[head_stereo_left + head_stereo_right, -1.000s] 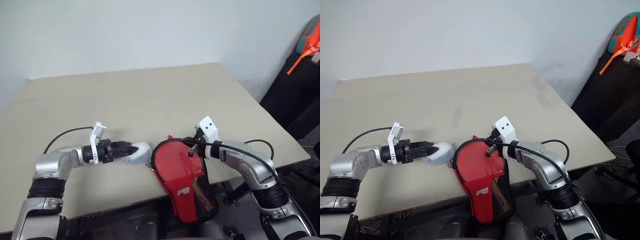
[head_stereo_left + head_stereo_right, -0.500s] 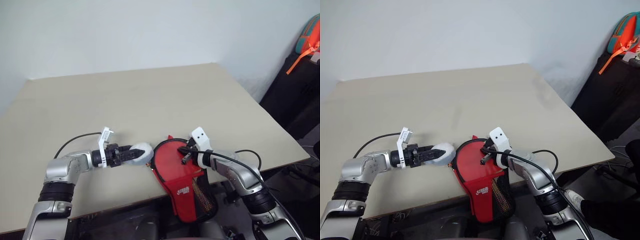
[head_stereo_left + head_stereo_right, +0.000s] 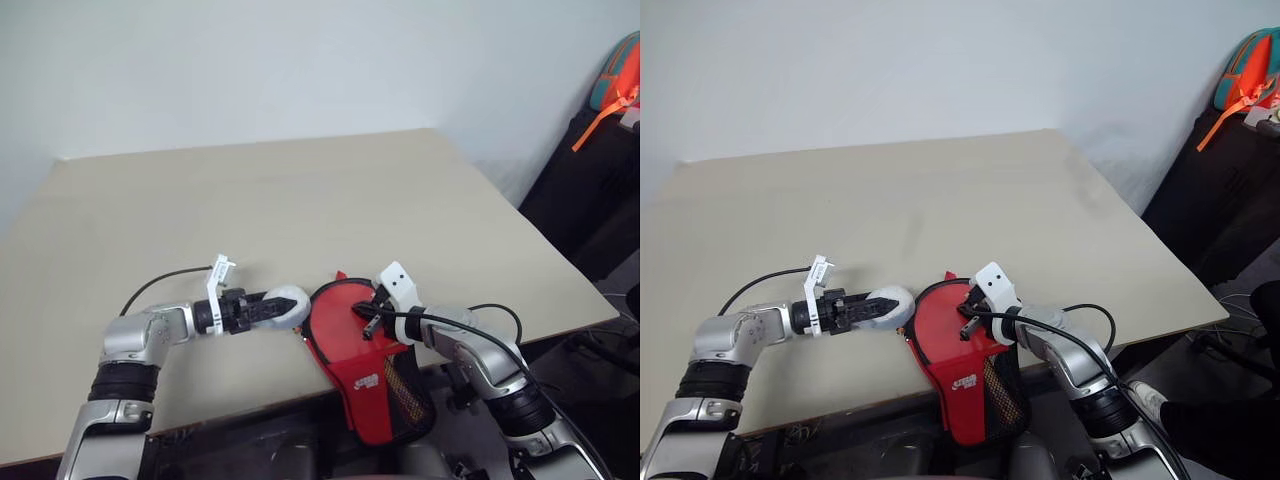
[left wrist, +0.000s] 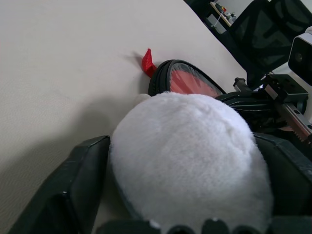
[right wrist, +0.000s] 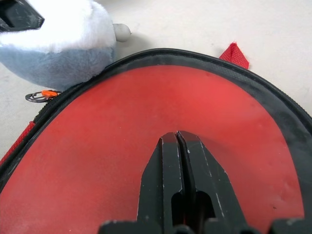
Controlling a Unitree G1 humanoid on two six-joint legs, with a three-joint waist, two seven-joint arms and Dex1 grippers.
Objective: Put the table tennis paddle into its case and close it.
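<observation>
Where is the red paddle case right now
In the left eye view the case lies at the table's near edge, its narrow end overhanging, between the left gripper and right gripper.

The case [image 3: 365,360] hangs past the counter [image 3: 300,200] edge, its lower end unclear, and the white plush [image 4: 190,161] hides one of the left hand's fingertips

You can spot a small white logo on the red case [image 3: 368,372] near its handle end, but it's not readable.
</observation>
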